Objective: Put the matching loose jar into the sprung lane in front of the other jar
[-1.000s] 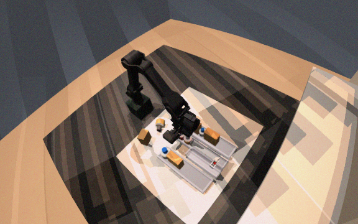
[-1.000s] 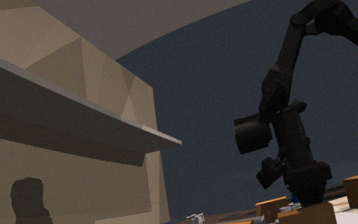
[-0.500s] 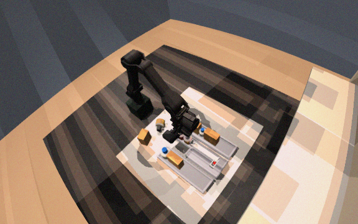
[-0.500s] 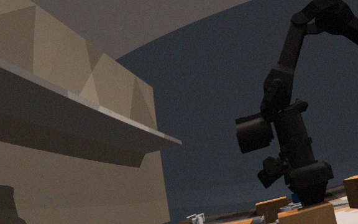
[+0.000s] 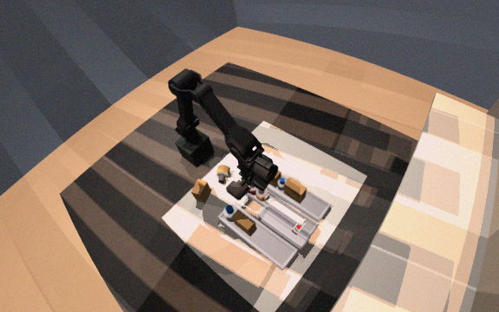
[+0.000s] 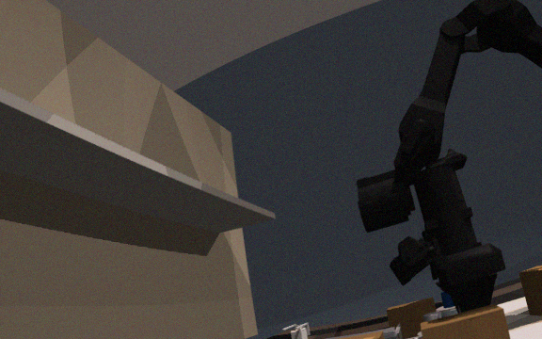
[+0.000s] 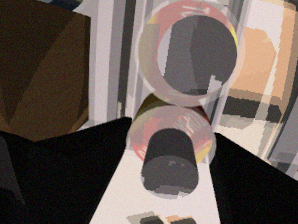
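Observation:
My gripper (image 7: 170,132) (image 6: 475,303) is low at the front of the sprung lane (image 5: 281,220). Its fingers stand slightly open, one on each side of the near jar (image 7: 202,142), with hardly any gap visible. That jar is clear with a red and yellow label and a dark grey cap. Whether it touches the lane floor or front stop is hidden. The old jar (image 7: 200,55) (image 5: 262,195), with a similar label and a grey lid, stands directly behind it, close against it. The arm hides my fingertips in the top view. The pusher plate's contact with the old jar cannot be made out.
Side lanes hold blue-capped jars (image 5: 230,211) (image 5: 281,183) and brown boxes (image 5: 245,224) (image 5: 295,189). One box is close left of my fingers in the wrist view. A yellow-banded jar (image 5: 223,172) and a box (image 5: 201,189) are nearer the arm's base. A shelf (image 6: 111,188) overhangs beyond.

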You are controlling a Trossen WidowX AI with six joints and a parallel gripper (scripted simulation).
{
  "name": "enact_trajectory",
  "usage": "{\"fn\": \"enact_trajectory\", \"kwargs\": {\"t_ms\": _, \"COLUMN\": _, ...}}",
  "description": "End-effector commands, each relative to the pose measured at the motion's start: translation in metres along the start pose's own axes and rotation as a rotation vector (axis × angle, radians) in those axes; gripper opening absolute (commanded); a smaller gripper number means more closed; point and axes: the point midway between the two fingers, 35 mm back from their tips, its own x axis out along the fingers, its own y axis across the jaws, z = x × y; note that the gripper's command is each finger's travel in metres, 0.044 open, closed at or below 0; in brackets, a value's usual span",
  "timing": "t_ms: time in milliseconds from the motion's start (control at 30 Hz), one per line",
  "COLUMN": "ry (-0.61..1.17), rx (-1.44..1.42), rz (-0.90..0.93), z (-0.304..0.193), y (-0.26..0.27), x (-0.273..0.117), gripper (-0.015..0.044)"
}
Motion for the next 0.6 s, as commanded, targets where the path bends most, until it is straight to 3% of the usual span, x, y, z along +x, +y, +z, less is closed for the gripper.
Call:
{"fn": "enact_trajectory", "kwargs": {"t_ms": 0, "ry": 0.0, "rx": -0.005, "rz": 0.001, "z": 0.0, "y": 0.0, "x": 0.0, "gripper": 0.0306}}
{"fn": "enact_trajectory", "kwargs": {"t_ms": 567, "ry": 0.001, "rx": -0.005, "rz": 0.001, "z": -0.007, "y": 0.0, "x": -0.021, "gripper": 0.0306}}
